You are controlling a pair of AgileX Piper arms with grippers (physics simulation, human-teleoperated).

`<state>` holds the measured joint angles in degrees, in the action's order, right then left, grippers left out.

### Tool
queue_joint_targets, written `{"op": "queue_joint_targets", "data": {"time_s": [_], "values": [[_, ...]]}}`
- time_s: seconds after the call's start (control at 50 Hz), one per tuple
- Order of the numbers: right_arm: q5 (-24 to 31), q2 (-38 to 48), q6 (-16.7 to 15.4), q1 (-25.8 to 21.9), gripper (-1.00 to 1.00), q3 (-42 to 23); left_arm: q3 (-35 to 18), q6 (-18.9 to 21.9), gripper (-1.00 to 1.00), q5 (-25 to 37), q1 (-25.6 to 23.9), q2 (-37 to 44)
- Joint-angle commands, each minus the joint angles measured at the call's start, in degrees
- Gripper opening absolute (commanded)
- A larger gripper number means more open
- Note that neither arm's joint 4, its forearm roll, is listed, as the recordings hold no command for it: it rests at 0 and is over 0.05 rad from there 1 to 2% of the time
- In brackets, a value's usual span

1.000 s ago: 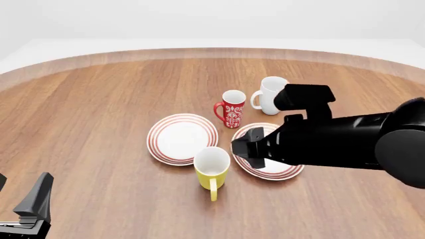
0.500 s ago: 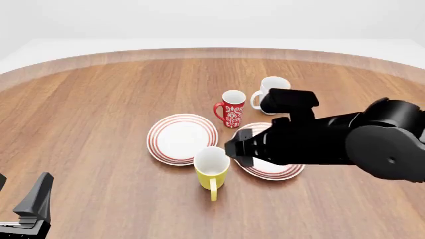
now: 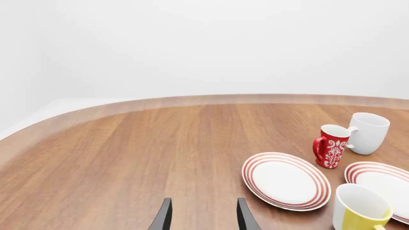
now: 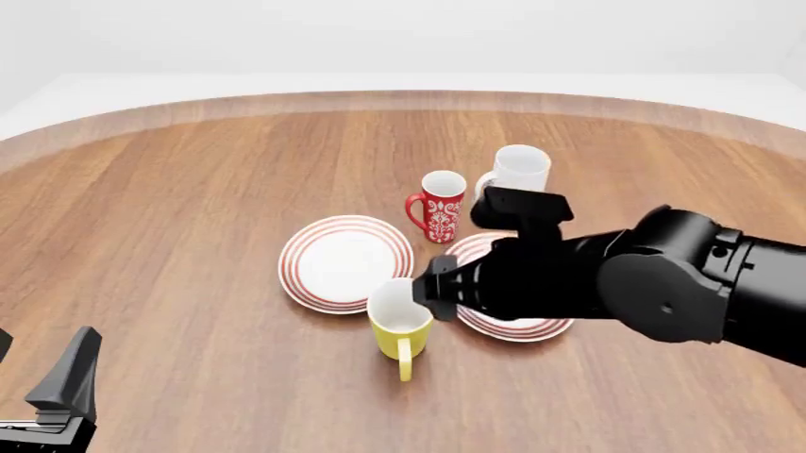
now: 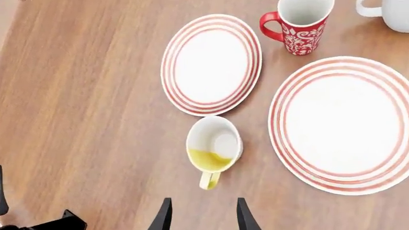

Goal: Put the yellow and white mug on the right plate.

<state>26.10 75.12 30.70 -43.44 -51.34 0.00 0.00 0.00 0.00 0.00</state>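
Note:
The yellow and white mug (image 4: 402,326) stands upright on the table, handle toward the near edge, between the two plates; it also shows in the right wrist view (image 5: 213,148) and the left wrist view (image 3: 357,215). The right plate (image 4: 519,327) is largely covered by my right arm and lies bare in the wrist view (image 5: 345,124). My right gripper (image 4: 432,288) hovers over the mug's right rim, open, with nothing between its fingers (image 5: 164,216). At the near left corner my left gripper (image 4: 70,382) rests open and far from the mug.
The left plate (image 4: 344,261) lies just behind the yellow mug. A red-and-white patterned mug (image 4: 441,206) and a larger white mug (image 4: 516,173) stand behind the plates. The round wooden table (image 4: 189,189) stretches away to the left.
My right arm has moved left and lower, bringing its gripper from over the right plate to just above the yellow mug's rim. The left arm has not moved.

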Motion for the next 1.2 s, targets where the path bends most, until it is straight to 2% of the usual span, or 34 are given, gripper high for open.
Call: {"op": "queue_joint_targets", "data": {"time_s": [0.02, 0.38, 1.2], "values": [[-2.65, 1.71, 0.91, 0.55, 1.00, 1.44, 0.00, 0.00, 1.00, 0.00, 0.00, 0.00], [-9.04, 6.63, 3.06, -1.47, 1.00, 4.01, 0.00, 0.00, 1.00, 0.00, 0.00, 0.00], [-18.42, 13.40, 6.56, -3.54, 1.00, 7.59, 0.00, 0.00, 1.00, 0.00, 0.00, 0.00]]}}
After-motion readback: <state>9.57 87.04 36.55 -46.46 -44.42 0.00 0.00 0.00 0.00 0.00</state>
